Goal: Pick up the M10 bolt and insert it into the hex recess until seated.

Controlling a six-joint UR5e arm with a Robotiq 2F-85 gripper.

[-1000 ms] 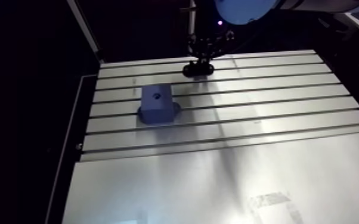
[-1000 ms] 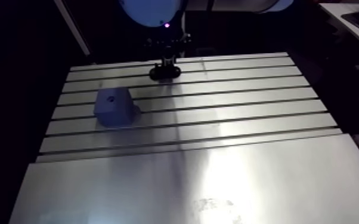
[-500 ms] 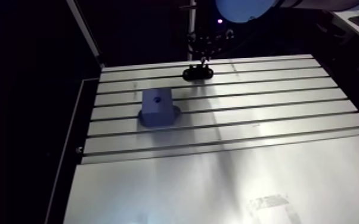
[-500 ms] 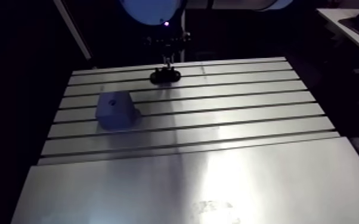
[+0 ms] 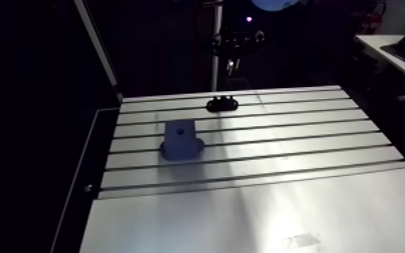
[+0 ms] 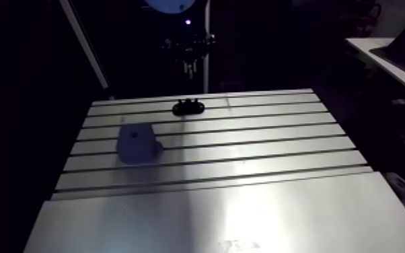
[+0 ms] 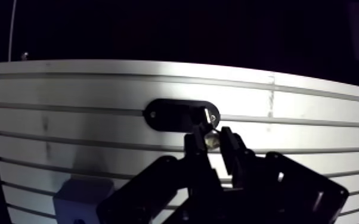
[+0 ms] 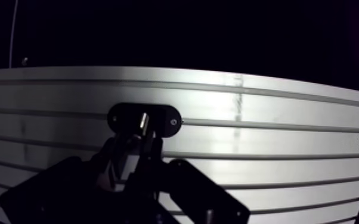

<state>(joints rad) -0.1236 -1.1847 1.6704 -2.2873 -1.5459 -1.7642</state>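
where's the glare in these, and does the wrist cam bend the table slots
Arm view: a broad glare patch washes out the near part of the table, while the blue block is dim but distinct. Wrist view: yes, the straight table slots bow into curves. The hand is a dark silhouette, and only the M10 bolt pinched between its fingers catches light.

You're in a robotics lab or workshop cell, not a home or an office. Your bench is a slotted aluminium table (image 5: 279, 128), with long parallel grooves running across it like a machine bed. Toward 10 o'clock on it stands a blue fixture block (image 5: 180, 138) with a hole in its top. Near 12 o'clock lies a black oval plate (image 5: 223, 104). Your two-finger gripper (image 7: 210, 142) is clamped on a metal bolt (image 7: 209, 117).
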